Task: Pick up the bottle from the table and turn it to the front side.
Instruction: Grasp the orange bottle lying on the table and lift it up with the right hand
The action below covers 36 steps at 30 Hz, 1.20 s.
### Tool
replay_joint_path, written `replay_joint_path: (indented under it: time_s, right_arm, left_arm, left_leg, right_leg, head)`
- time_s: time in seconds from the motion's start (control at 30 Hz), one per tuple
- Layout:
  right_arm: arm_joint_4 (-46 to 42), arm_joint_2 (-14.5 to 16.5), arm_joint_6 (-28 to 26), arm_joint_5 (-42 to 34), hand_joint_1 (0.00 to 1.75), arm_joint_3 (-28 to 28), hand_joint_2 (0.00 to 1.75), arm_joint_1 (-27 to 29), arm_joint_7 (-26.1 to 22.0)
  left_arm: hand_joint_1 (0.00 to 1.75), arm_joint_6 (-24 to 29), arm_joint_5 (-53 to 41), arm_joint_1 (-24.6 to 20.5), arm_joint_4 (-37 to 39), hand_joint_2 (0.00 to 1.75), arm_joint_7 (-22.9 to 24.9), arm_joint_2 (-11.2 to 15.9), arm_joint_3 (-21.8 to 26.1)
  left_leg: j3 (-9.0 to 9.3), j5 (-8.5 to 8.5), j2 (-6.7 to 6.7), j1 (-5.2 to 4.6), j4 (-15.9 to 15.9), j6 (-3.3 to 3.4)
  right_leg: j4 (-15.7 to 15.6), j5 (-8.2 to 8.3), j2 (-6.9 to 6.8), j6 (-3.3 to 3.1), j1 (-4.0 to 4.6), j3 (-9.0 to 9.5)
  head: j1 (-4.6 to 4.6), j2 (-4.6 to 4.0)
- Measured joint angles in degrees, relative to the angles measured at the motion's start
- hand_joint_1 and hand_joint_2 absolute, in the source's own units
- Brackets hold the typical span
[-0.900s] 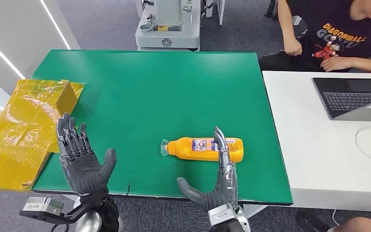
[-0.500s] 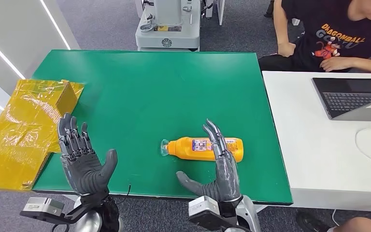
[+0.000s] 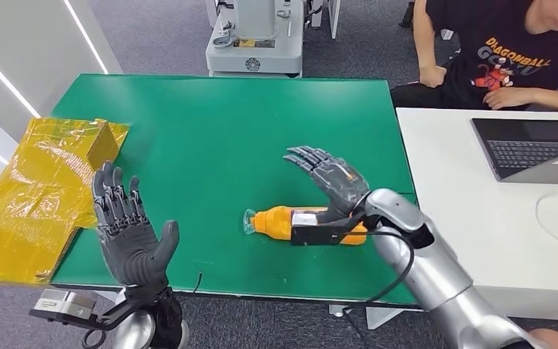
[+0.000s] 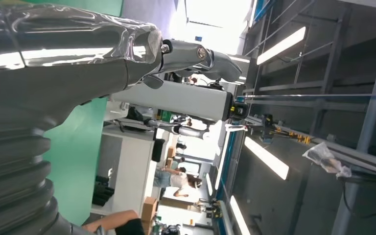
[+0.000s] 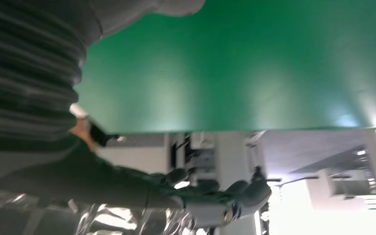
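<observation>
Head view: right hand point(image 3: 332, 177) over bottle point(image 3: 280, 221).

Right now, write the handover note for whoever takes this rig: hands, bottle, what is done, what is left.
Left hand: open, raised palm-up at the near left edge of the green table, holding nothing.
Right hand: open, fingers spread, hovering over the far side of the bottle; no grip on it.
Orange bottle: lying on its side near the table's front edge, cap end toward the robot's left; the right wrist covers much of its body.
Done: right hand positioned over the bottle.
Left: close on the bottle, lift it, turn it to the front side.
</observation>
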Motion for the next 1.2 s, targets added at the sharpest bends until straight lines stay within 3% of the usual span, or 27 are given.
replay_joint_path:
  time_s: [0.1,0.2,0.4,0.73,1.2]
  right_arm:
    - [4.0,-1.3,3.6,-0.6,0.0,1.5,1.75,-4.0,-0.8]
    - [8.6,-2.5,11.8,-2.5,0.0,4.4,1.75,-8.9,-2.5]
    - [19.9,-2.6,21.7,-5.9,0.0,11.1,1.75,-19.9,-5.5]
    - [30.4,-1.9,20.4,-8.3,0.0,18.1,1.75,-21.3,-6.2]
    - [35.2,-0.5,17.2,-10.8,0.0,22.7,1.75,-18.8,-5.2]
  left_arm:
    - [0.0,-0.1,0.3,-0.4,0.2,1.75,0.0,0.0,0.0]
    - [0.0,-0.2,0.7,-0.9,0.3,1.75,0.0,0.0,0.0]
    - [0.0,-0.6,0.9,-1.2,1.0,1.75,0.0,-0.1,-0.4]
    - [0.0,-0.9,1.1,-1.3,1.5,1.75,0.0,-0.1,-0.5]
    - [0.0,-0.8,1.2,-1.3,1.6,1.75,0.0,-0.1,-0.5]
  left_leg:
    - [-0.02,-0.01,0.0,-0.01,0.0,0.0]
    - [-0.07,-0.02,-0.01,-0.01,0.0,0.0]
    - [-0.06,-0.02,-0.03,0.0,0.0,0.01]
    - [-0.08,-0.02,-0.07,-0.01,0.0,0.01]
    - [-0.06,-0.02,-0.05,-0.01,0.0,0.01]
  right_leg:
    - [0.0,0.0,0.03,0.0,0.0,-0.01]
    - [0.0,-0.01,0.02,0.01,0.0,-0.04]
    - [0.0,-0.01,-0.01,0.01,0.0,-0.04]
    - [0.0,-0.02,-0.05,0.02,0.01,-0.04]
    - [0.0,-0.01,-0.02,0.02,0.01,-0.03]
  head:
    - [-0.01,0.0]
    - [-0.01,0.0]
    - [-0.01,0.0]
    - [-0.01,0.0]
    - [-0.01,0.0]
